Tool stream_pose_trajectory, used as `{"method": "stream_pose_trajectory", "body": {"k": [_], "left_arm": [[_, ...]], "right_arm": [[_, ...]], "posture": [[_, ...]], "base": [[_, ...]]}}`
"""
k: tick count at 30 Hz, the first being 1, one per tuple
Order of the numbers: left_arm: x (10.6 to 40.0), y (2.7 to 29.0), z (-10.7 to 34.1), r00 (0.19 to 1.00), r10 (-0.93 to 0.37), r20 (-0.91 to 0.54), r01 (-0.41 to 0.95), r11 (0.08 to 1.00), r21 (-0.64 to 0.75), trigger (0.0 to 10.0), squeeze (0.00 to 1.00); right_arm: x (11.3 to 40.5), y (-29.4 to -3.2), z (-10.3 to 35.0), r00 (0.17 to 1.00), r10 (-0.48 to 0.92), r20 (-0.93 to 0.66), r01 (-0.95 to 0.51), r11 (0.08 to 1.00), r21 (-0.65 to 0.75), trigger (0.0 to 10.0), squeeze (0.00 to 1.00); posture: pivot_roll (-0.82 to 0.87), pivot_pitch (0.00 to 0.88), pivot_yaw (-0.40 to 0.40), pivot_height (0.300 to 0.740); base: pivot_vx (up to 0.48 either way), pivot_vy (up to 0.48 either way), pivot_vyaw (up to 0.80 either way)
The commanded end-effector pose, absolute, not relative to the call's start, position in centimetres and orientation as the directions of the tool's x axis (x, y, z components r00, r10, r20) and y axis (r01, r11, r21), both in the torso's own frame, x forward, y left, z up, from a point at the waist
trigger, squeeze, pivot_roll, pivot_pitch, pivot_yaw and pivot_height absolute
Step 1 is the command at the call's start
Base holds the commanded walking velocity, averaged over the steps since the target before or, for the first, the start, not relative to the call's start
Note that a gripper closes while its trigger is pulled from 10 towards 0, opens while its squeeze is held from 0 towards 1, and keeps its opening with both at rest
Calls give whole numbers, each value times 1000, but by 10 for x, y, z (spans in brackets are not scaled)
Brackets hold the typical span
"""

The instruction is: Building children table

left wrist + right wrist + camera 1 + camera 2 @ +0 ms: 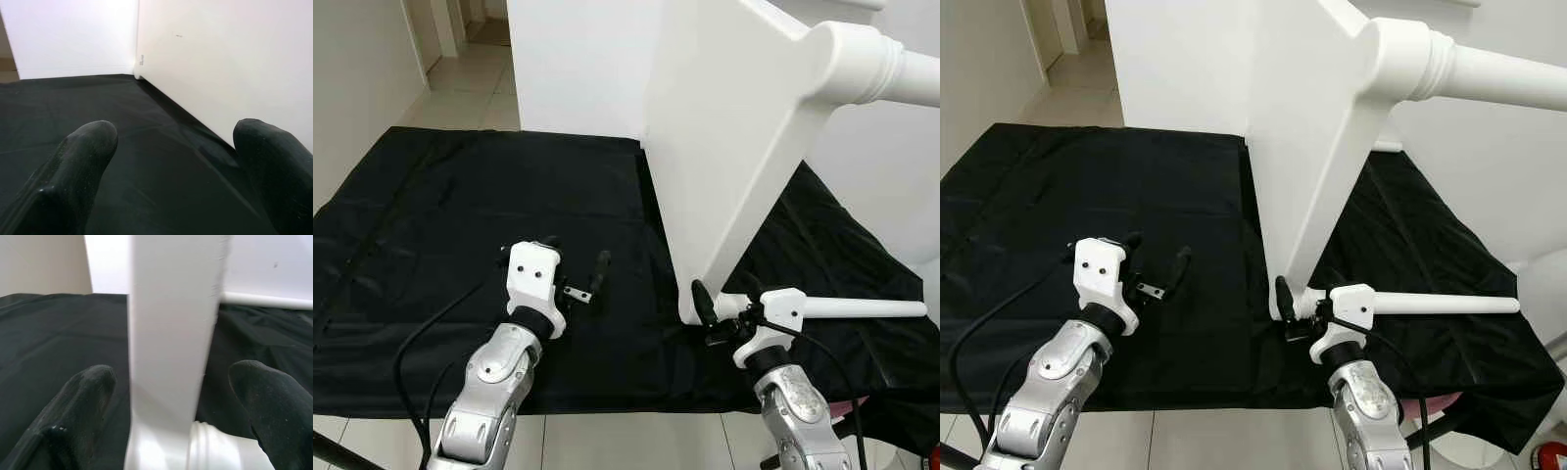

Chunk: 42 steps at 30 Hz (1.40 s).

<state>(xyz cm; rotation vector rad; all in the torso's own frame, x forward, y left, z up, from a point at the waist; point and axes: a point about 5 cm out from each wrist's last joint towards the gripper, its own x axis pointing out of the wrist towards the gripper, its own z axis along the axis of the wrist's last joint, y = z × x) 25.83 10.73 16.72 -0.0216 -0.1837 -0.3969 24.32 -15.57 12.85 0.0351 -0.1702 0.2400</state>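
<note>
A white table panel (734,147) stands on edge on the black cloth (460,225). One turned white leg (901,73) sticks out from its top corner to the right. A second leg (862,308) runs along the cloth from its bottom corner. My right gripper (724,302) is at that bottom corner. It is open, with the panel's edge (171,333) between its fingers (83,401) and a gap on each side. My left gripper (576,257) hovers open and holding nothing well above the cloth, left of the panel (220,63).
The cloth covers the table top ahead and ends just in front of my arms. Tiled floor (470,78) and a doorway lie at the far left. A white wall (578,59) rises behind the panel. A small red object (1552,455) sits at the near right.
</note>
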Motion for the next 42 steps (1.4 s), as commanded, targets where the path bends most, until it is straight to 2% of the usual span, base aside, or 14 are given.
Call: {"method": "stream_pose_trajectory", "body": {"k": [1, 9, 10, 11, 12, 13, 14, 15, 16, 33, 42], "left_arm": [[253, 100, 169, 859, -475, 190, 479, 877, 27, 10000, 1000], [254, 96, 166, 857, -482, 183, 483, 875, 38, 10000, 1000], [255, 94, 166, 854, -488, 182, 489, 871, 38, 10000, 1000], [256, 91, 166, 845, -503, 181, 504, 863, 43, 10000, 976], [256, 91, 166, 845, -503, 181, 504, 863, 43, 10000, 976], [257, 87, 167, 835, -518, 183, 519, 853, 48, 10000, 671], [258, 85, 168, 829, -528, 184, 529, 847, 51, 10000, 671], [259, 82, 169, 820, -540, 187, 539, 840, 61, 10000, 380], [259, 80, 169, 814, -550, 187, 549, 833, 63, 10000, 0], [268, 69, 169, 795, -574, 194, 568, 818, 92, 10000, 0], [274, 71, 172, 801, -564, 202, 556, 825, 102, 10000, 0]], "right_arm": [[244, -157, 124, 959, 244, 147, -249, 968, 14, 10000, 1000], [255, -155, 119, 969, 210, 129, -213, 977, 8, 10000, 1000], [258, -155, 118, 972, 196, 127, -199, 980, 9, 10000, 549], [262, -154, 117, 975, 180, 128, -184, 983, 17, 10000, 0], [262, -154, 117, 975, 180, 128, -184, 983, 17, 10000, 0], [266, -152, 118, 977, 171, 131, -175, 984, 24, 10000, 0], [269, -151, 118, 977, 165, 133, -170, 985, 29, 10000, 0], [273, -149, 118, 978, 160, 136, -166, 986, 34, 10000, 0], [276, -147, 119, 978, 154, 138, -160, 987, 31, 10000, 0], [304, -138, 119, 985, 89, 150, -97, 994, 45, 10000, 0], [323, -124, 119, 986, 49, 158, -62, 995, 74, 10000, 0]], "posture": [[21, 0, -87, 740], [21, 0, -98, 740], [22, 0, -99, 740], [24, 0, -101, 740], [24, 0, -101, 740], [26, 0, -103, 740], [27, 0, -103, 740], [26, 0, -105, 740], [25, 0, -104, 740], [8, 0, -106, 740], [22, 0, -95, 740]], "base": [[0, 0, 0], [0, 0, 0], [0, 0, 0], [0, 0, 0], [0, 0, 0], [0, 0, 0], [0, 0, 0], [0, 0, 0], [0, 0, 0], [0, 0, 0], [0, 0, 0]]}}
